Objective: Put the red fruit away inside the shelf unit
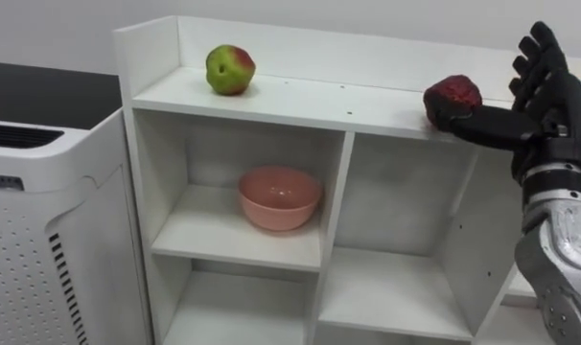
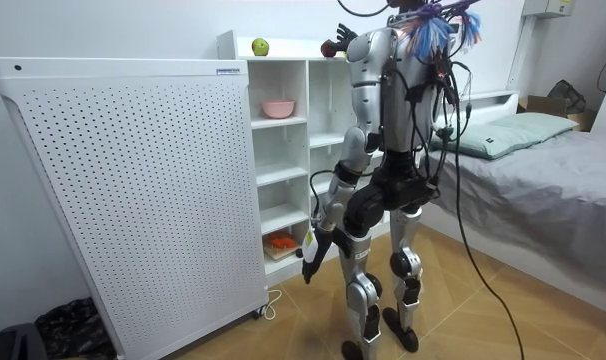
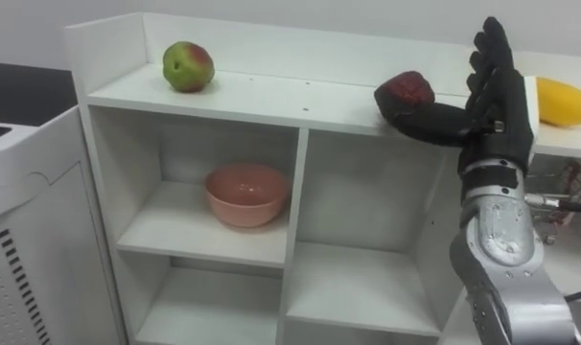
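I can read no text, number or sign from here. The one mark I find is a small dark label [image 2: 228,71] at the top corner of the white perforated panel [image 2: 133,200], its print too small to make out.

A green-red apple [image 1: 230,69], dark red fruit [image 1: 453,96] and yellow fruit [image 3: 564,101] sit apart atop the white closet [image 1: 147,62]

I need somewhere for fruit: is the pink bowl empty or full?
Looks empty: the pink bowl stands upright and nothing rises above its rim; its bottom is hidden.
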Robot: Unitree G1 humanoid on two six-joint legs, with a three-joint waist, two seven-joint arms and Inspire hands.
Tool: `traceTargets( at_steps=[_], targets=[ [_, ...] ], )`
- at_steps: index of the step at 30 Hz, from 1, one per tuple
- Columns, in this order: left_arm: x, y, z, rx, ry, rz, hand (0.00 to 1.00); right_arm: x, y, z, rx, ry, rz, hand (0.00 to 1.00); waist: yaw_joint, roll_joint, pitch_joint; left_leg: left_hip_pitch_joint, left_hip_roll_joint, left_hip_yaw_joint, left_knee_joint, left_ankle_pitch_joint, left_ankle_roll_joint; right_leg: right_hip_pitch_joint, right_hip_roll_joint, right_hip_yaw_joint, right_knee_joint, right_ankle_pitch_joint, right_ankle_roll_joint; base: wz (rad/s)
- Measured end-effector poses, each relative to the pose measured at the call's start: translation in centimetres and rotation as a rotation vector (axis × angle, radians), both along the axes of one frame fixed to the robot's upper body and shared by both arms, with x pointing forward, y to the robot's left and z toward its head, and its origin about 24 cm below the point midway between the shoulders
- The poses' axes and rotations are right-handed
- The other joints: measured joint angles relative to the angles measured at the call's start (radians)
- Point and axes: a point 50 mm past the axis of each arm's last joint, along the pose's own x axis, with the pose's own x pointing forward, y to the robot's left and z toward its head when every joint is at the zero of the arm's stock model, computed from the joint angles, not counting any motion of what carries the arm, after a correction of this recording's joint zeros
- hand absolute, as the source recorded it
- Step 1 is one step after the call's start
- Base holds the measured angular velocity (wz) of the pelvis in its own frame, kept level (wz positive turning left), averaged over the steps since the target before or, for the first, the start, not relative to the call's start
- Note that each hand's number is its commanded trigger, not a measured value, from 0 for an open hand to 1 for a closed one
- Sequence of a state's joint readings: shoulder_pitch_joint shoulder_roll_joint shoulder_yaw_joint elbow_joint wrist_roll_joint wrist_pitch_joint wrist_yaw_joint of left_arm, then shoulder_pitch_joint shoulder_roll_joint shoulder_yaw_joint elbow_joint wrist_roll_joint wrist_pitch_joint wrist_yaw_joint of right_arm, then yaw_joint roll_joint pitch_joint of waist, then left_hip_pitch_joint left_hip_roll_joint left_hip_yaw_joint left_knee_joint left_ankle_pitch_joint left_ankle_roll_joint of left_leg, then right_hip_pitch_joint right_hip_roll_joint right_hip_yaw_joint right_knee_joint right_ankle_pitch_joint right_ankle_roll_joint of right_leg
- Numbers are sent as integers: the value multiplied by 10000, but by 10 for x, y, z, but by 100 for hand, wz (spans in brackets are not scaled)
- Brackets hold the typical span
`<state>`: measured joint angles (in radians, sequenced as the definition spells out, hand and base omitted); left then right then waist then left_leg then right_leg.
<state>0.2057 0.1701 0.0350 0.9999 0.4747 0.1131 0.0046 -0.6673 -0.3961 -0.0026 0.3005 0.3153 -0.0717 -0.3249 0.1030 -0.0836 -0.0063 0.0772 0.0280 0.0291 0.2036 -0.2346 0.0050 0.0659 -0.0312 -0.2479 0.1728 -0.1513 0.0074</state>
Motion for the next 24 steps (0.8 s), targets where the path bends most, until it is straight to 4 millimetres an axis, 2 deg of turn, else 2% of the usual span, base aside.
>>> traceTargets(
  at_steps=[2, 4, 7, 21, 22, 24],
  targets=[
    [0, 2, 0, 59, 47, -1, 0, 2, 1, -3, -277, 328, 89, 0, 22, -87, -11, 25, -3, 5, 1, 9, 4, 18, -4, 8, 4, 0, 0, 0],
    [-2, 4, 1, 115, 120, 28, 0, 3, 3, -6, -439, 550, 296, 0, 99, -231, 40, 43, -12, -1, 6, 34, 7, 46, -15, 3, 3, 1, -1, 0],
    [-1, 6, 1, 113, 145, 18, 0, 7, 1, -10, -483, 846, 365, 0, 150, -350, 46, 28, -26, -34, 8, 60, 12, 53, -29, -11, 4, 5, -8, 3],
    [-7, 6, 0, -54, 426, 30, 0, 12, 6, -8, -876, 982, 893, 0, 314, -370, 81, 10, -39, -158, -61, 60, 12, 57, -21, -33, 8, 14, -22, 1],
    [-6, 6, 0, -112, 413, 73, 0, 12, 6, -8, -891, 989, 918, 15, 314, -373, 83, 16, -39, -158, -58, 60, 12, 58, -18, -24, 5, 14, -22, 0],
    [-5, 6, 0, -131, 391, 95, 0, 12, 5, -8, -902, 998, 916, 100, 314, -379, 87, 21, -38, -158, -47, 60, 12, 60, -17, -15, 4, 14, -22, 0]
  ],
)
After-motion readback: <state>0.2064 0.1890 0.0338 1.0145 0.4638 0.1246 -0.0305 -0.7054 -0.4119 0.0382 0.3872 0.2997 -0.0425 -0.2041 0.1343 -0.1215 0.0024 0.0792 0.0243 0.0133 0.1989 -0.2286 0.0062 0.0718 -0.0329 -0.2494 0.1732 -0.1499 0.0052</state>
